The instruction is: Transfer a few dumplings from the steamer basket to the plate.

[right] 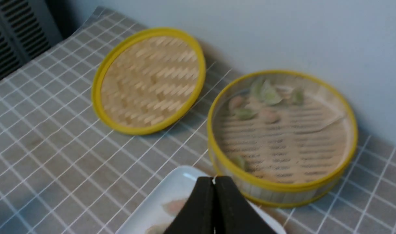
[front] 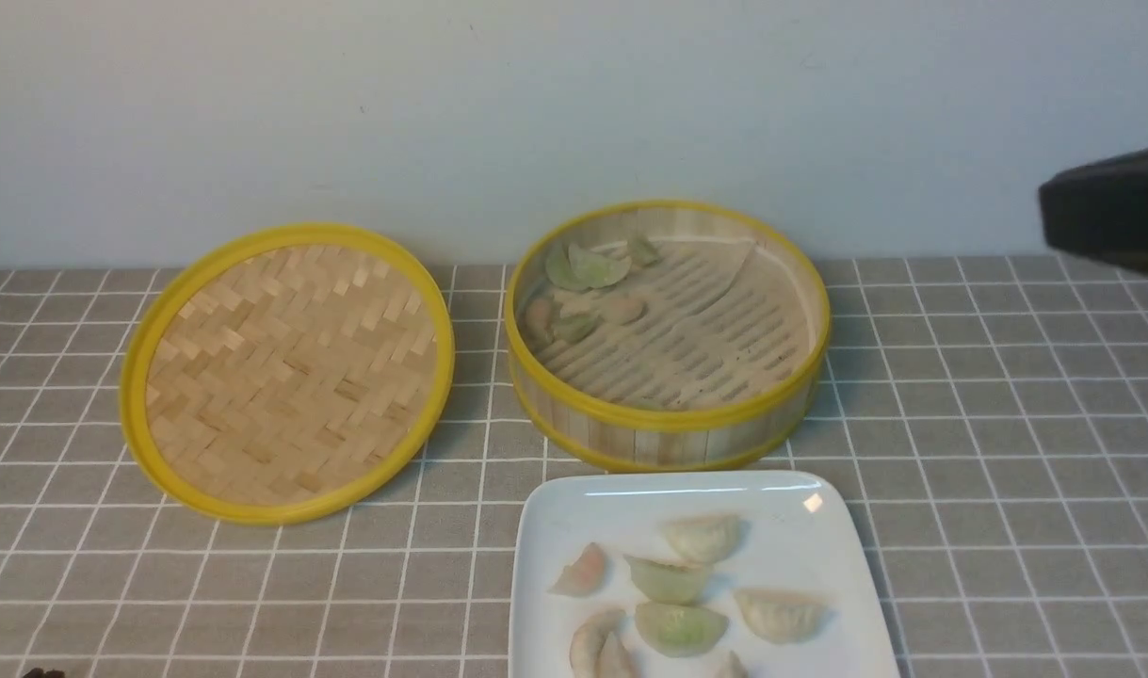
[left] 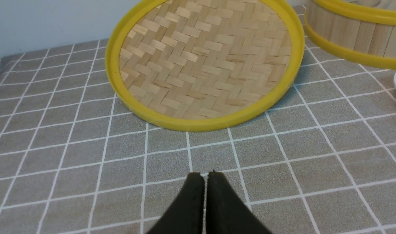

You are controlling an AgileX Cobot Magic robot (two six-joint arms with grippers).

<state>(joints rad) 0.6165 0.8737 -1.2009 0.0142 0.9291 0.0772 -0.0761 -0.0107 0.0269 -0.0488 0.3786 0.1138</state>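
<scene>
While both black end effectors, left [left: 204, 175] and right [right: 214, 179], are pressed together and empty, small pleated dumplings [front: 679, 576] lie on the glossy white square plate [front: 818, 551]; others [front: 585, 268] remain in the round bamboo steamer basket [front: 668, 414] just behind it.

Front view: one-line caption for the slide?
Several dumplings on the plate, more left in the steamer basket, lid beside it.

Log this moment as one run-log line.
left tool shut, empty | right tool shut, empty, raised right of plate | dumplings on plate | some left in steamer | lid aside
</scene>
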